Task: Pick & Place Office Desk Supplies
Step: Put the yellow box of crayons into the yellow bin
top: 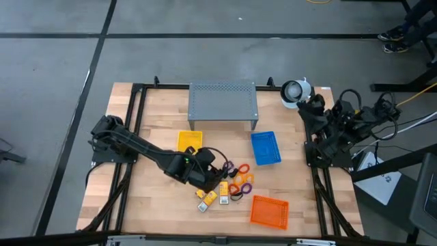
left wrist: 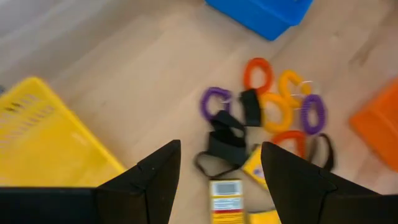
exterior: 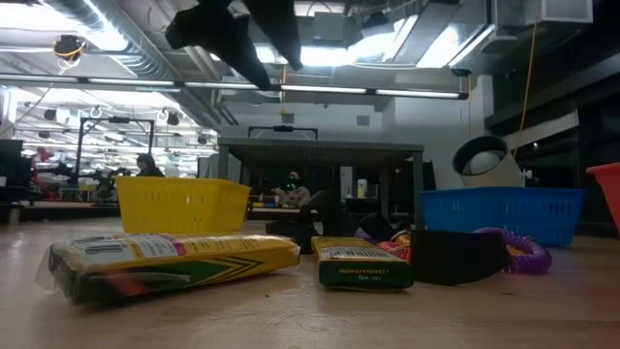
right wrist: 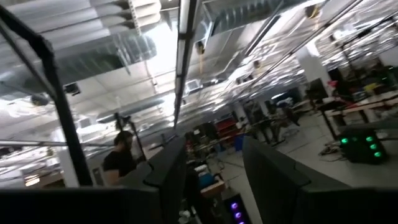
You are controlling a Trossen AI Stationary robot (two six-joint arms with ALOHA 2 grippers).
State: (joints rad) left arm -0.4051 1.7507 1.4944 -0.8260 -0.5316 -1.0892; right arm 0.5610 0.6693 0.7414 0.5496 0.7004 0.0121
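Note:
The supplies lie in a loose pile (top: pixel 232 184) on the wooden table between three trays. In the left wrist view I see purple (left wrist: pixel 214 102), orange (left wrist: pixel 258 71) and yellow (left wrist: pixel 289 84) loops, black clips (left wrist: pixel 227 134) and a yellow-and-white packet (left wrist: pixel 225 199). In the low view two packets (exterior: pixel 165 262) (exterior: pixel 360 262) lie flat near the front. My left gripper (left wrist: pixel 221 149) (top: pixel 217 171) hangs open above the pile's left side, touching nothing. My right arm (top: pixel 334 130) waits folded at the table's right edge, its gripper (right wrist: pixel 211 155) open and facing the room.
A yellow tray (top: pixel 190 141) sits left of the pile, a blue tray (top: pixel 265 147) to the far right of it and an orange tray (top: pixel 268 210) near the front edge. A grey perforated stand (top: pixel 222 104) occupies the far middle. A person (right wrist: pixel 118 163) stands in the room.

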